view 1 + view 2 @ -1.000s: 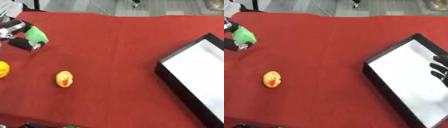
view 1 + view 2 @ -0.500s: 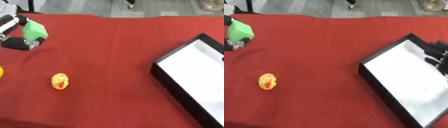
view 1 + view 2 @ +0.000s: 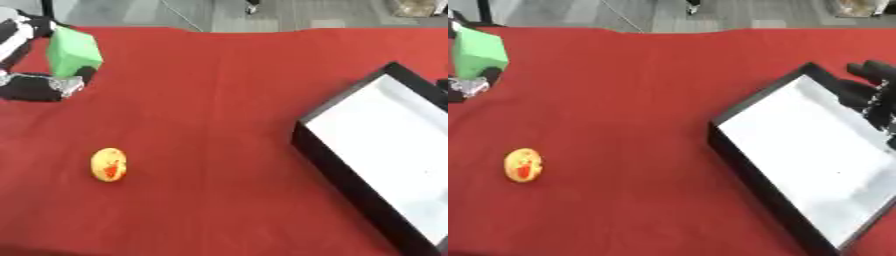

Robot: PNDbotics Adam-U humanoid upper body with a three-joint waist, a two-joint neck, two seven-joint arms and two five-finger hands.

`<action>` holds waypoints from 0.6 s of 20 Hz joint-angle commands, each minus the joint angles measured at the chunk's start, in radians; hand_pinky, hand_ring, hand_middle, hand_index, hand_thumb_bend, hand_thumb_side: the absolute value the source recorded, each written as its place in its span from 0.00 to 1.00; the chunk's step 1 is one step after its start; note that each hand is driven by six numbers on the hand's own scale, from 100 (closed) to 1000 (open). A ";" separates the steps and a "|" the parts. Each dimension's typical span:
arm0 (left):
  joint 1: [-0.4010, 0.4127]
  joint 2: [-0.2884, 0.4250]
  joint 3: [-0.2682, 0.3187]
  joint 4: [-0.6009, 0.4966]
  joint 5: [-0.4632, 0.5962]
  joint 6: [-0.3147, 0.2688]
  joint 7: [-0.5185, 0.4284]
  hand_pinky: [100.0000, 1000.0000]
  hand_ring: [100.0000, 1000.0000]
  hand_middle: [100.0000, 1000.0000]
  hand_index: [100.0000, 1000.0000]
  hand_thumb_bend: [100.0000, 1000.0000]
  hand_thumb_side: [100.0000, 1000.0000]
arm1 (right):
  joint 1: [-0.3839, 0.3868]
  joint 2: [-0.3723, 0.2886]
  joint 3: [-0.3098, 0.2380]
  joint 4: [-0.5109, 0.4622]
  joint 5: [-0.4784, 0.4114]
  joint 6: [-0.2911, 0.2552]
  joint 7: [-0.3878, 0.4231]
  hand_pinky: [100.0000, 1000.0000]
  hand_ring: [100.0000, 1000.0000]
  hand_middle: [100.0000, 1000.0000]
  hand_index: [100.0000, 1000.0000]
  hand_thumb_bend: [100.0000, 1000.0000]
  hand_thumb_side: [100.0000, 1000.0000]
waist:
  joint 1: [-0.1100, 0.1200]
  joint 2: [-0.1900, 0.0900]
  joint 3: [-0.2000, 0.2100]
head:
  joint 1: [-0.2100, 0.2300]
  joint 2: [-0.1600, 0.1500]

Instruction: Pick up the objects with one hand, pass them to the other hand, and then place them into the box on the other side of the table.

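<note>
Green and boxy, the block (image 3: 73,51) sits in the left hand (image 3: 37,86) at the table's far left, raised off the red cloth (image 3: 219,100). Dark fingers and thumb curl around its lower edge, with a silver joint showing just below it; a black-and-white part of the arm runs up along the block's left side. In the right eye view most of this hand is cut off by the picture's edge, and only the block and a bit of finger show. How the thumb lies against the block's hidden faces cannot be made out.

The right hand (image 3: 870,95) shows mostly in the right eye view, over the far right rim of the box (image 3: 337,167). Its black fingers look spread and fairly straight, holding nothing, though they are blurred and partly cut off by the frame. Whether they touch the rim cannot be told.

The box, black-walled with a white floor, lies askew on the right side of the cloth, its near corner running out of the picture.

A small yellow oval thing (image 3: 108,164) with a red mark lies on the cloth at the near left, well apart from both hands and the box.
</note>
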 commanded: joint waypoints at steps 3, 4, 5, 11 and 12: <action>-0.018 -0.025 0.000 -0.081 0.026 -0.017 0.033 0.84 0.73 0.50 0.58 0.00 0.18 | -0.057 -0.081 0.046 -0.021 -0.025 -0.020 0.032 1.00 1.00 1.00 1.00 0.00 0.64 | -0.025 -0.018 -0.012 | -0.001 0.011; -0.009 -0.047 -0.002 -0.103 0.020 -0.030 0.047 0.83 0.73 0.51 0.58 0.00 0.17 | -0.080 -0.099 0.069 -0.021 -0.031 -0.017 0.046 1.00 1.00 1.00 1.00 0.00 0.64 | -0.025 -0.020 -0.013 | -0.002 0.013; 0.002 -0.070 -0.006 -0.125 0.011 -0.044 0.061 0.83 0.73 0.51 0.58 0.00 0.16 | -0.102 -0.110 0.091 -0.021 -0.033 -0.009 0.060 1.00 1.00 1.00 1.00 0.00 0.64 | -0.025 -0.022 -0.014 | -0.001 0.014; 0.026 -0.158 -0.021 -0.167 -0.072 -0.112 0.111 0.81 0.73 0.52 0.59 0.00 0.10 | -0.219 -0.119 0.199 -0.021 0.002 0.060 0.108 1.00 1.00 1.00 1.00 0.00 0.66 | -0.029 -0.028 -0.018 | 0.013 0.017; 0.027 -0.165 -0.023 -0.167 -0.088 -0.119 0.115 0.81 0.73 0.52 0.59 0.00 0.09 | -0.230 -0.118 0.209 -0.021 0.010 0.069 0.110 1.00 1.00 1.00 1.00 0.00 0.67 | -0.030 -0.029 -0.018 | 0.015 0.018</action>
